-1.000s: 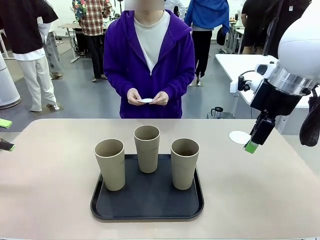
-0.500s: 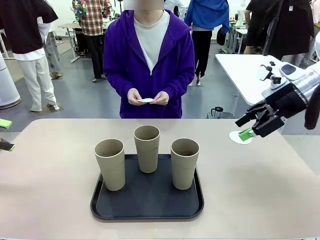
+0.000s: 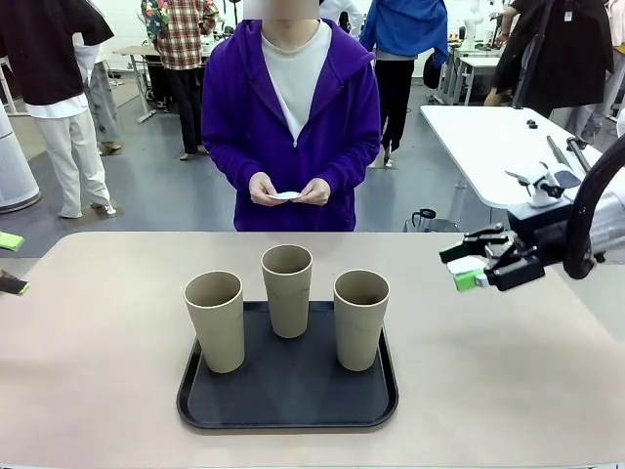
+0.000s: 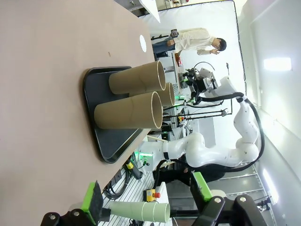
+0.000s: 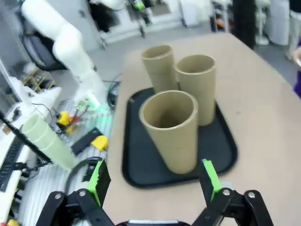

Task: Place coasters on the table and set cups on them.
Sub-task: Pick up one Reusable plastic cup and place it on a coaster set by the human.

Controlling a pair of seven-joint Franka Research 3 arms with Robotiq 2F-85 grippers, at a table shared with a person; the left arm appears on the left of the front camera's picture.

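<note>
Nearest the robot's edge of the table (image 3: 98,381), a black tray (image 3: 288,399) carrying all three cups upright and empty: left cup (image 3: 215,320) and right cup (image 3: 360,319) in front, middle cup (image 3: 287,290) behind and between them, each standing straight on the tray. At the left edge, left gripper (image 3: 8,264) with fingers spread wide, nothing between them. Right of the tray, right gripper (image 3: 461,266) hovering above the table, lying level, fingers aimed toward the cups, spread wide and empty. Just behind it, one coaster (image 4: 143,43) flat on the bare table, well apart from the tray. Plain in the left wrist view, mostly hidden by the gripper in the front view. At the far side, a person in a purple hoodie (image 3: 293,107), hands (image 3: 262,189) together at the waist, pinching a second coaster (image 3: 286,196). Farther right, beyond the tabletop, a white table (image 3: 488,137).
</note>
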